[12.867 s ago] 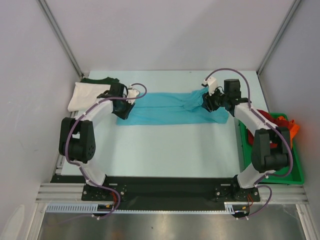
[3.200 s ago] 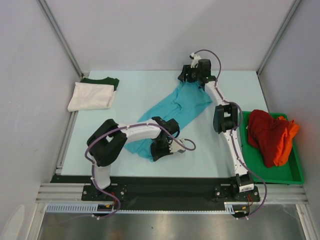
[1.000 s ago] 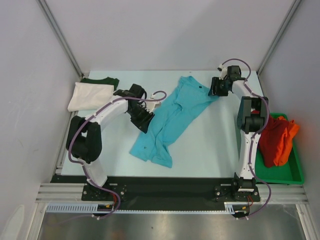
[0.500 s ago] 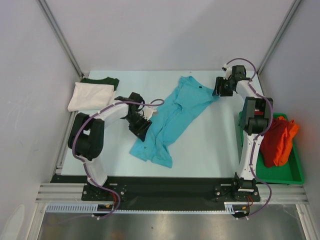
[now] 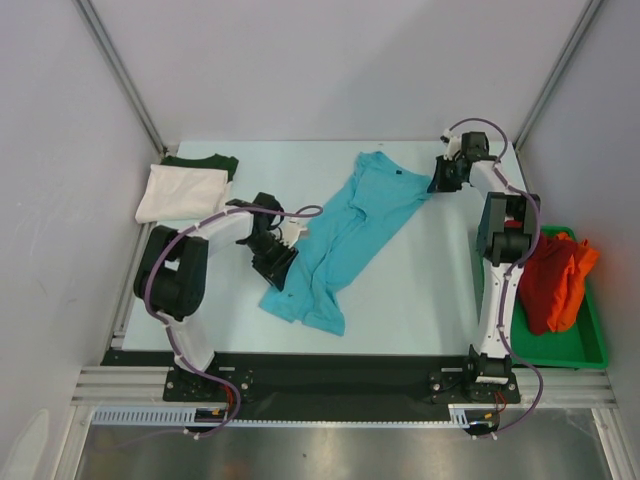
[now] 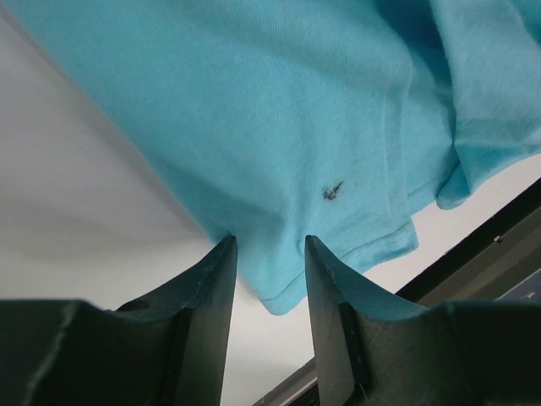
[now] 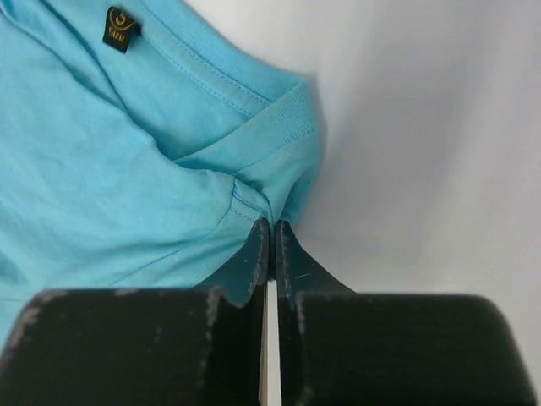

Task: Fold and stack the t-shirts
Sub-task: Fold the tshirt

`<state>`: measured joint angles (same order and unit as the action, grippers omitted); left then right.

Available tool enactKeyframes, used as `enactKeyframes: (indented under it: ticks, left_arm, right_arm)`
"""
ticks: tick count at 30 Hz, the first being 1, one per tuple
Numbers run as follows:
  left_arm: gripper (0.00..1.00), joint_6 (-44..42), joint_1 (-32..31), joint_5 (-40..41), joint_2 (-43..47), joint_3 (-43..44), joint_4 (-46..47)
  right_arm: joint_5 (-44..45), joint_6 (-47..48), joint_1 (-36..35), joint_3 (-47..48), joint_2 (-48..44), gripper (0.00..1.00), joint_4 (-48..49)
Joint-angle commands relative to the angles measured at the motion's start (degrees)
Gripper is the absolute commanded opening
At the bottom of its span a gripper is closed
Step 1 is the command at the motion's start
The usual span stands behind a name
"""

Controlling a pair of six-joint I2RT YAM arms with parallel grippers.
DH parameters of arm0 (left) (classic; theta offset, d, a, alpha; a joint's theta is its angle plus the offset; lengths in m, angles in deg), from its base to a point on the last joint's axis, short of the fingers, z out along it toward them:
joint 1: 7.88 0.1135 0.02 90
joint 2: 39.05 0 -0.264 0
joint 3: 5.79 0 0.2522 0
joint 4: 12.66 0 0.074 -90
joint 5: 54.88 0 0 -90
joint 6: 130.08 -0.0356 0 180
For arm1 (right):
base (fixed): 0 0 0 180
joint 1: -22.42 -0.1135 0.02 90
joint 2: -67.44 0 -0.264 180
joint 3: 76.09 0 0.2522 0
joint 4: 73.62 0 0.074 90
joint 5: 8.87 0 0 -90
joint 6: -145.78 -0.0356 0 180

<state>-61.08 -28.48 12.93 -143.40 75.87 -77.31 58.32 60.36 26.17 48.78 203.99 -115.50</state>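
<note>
T-shirt (image 5: 350, 225) (turquoise) pinched by right end effector (image 7: 270, 225).

Pale table (image 5: 420, 290), plain grey walls (image 5: 330, 70), metal corner posts (image 5: 118, 70), perhaps aluminium.

A robotics lab cell: plain grey wall panels (image 5: 330, 60) and aluminium posts (image 5: 119, 72) enclose a pale blue tabletop (image 5: 410, 280), with a black mounting plate (image 5: 340, 385) and aluminium rail (image 5: 120, 385) along its near edge.

Pale table (image 5: 420, 285) with turquoise t-shirt (image 5: 345, 235) mid-surface, white t-shirt (image 5: 183, 193) atop dark green t-shirt (image 5: 205, 160) far left, green tray (image 5: 565, 349) right.
</note>
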Motion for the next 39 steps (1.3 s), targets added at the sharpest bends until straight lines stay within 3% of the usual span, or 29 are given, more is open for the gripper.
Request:
enactKeyframes:
  ticks: [1, 9, 16, 24, 30, 37, 39]
  left_arm:
    - [0.43, 0.3, 0.0, 0.7, 4.0, -1.1, 1.8]
    - [0.43, 0.1, 0.0, 3.3, 5.1, -2.6, 2.2]
    - [0.44, -0.6, 0.1, 3.7, 5.0, -1.5, 1.2]
    - [0.47, 0.5, 0.1, 1.3, 3.3, 0.9, -1.1]
    - [0.49, 0.3, 0.1, -7.0, -1.1, 2.8, -3.2]
    - [0.49, 0.4, 0.1, -7.8, -5.3, 5.4, -4.4]
    - [0.49, 0.2, 0.1, -8.7, -6.0, 5.6, -4.5]
  right_arm:
    - [0.9, -0.2, -0.4, 5.9, 3.0, 0.0, 1.3]
    - [3.5, -0.4, -0.6, 21.1, 11.2, 0.0, 4.0]
    - [4.4, -0.3, -2.1, 28.6, 17.2, 0.03, 7.7]
    - [4.4, -0.5, -2.4, 33.1, 20.3, 0.03, 11.1]
    - [4.3, -1.9, -2.9, 35.7, 22.2, 0.03, 13.4]
    - [4.5, -2.2, -3.1, 40.2, 25.5, 0.04, 16.8]
    - [6.2, -2.6, -3.0, 40.2, 25.3, 0.28, 15.9]
